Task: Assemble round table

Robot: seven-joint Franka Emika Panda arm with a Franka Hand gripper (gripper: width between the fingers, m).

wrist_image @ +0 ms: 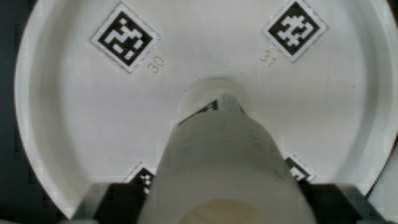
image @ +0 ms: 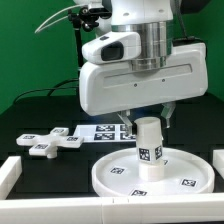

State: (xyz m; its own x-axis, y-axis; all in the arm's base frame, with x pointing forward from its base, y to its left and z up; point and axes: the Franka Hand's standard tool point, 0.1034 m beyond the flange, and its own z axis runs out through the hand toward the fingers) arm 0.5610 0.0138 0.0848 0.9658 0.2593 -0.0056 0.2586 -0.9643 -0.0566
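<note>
The large round rimmed disc [image: 110,172] lies on the black table at the front. The short cylindrical post [image: 150,152] stands upright on its middle. My gripper [image: 150,122] is straight above, its fingers down on either side of the post's top. In the wrist view the post [wrist_image: 222,150] fills the gap between the two dark fingers [wrist_image: 121,195], and both appear to touch it, with the disc [wrist_image: 71,100] and its tags beneath. The cross-shaped foot piece [image: 45,142] lies flat on the table at the exterior view's left, apart from the disc.
The marker board [image: 100,131] lies flat behind the disc. A white rail [image: 110,212] runs along the table's front, with a white block [image: 8,175] at the exterior view's left corner. A green backdrop stands behind.
</note>
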